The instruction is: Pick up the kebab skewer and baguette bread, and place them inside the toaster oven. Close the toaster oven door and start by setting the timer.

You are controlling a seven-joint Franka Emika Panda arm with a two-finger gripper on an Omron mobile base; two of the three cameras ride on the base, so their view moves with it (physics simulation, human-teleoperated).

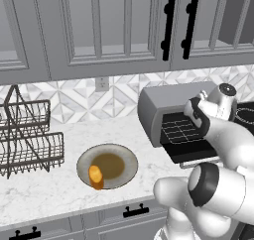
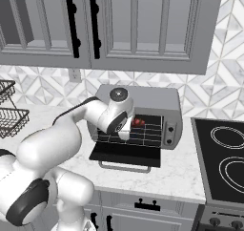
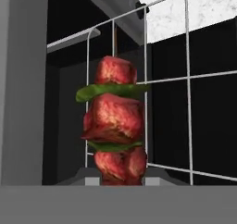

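Gripper clamped on kebab skewer | held at toaster oven rack | baguette bread left on plate | door, timer pending

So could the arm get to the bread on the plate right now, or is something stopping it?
Probably not right away. The way to the bread on the plate looks free, but the gripper is at the toaster oven, its jaws shut on the skewer, so it must let go first.
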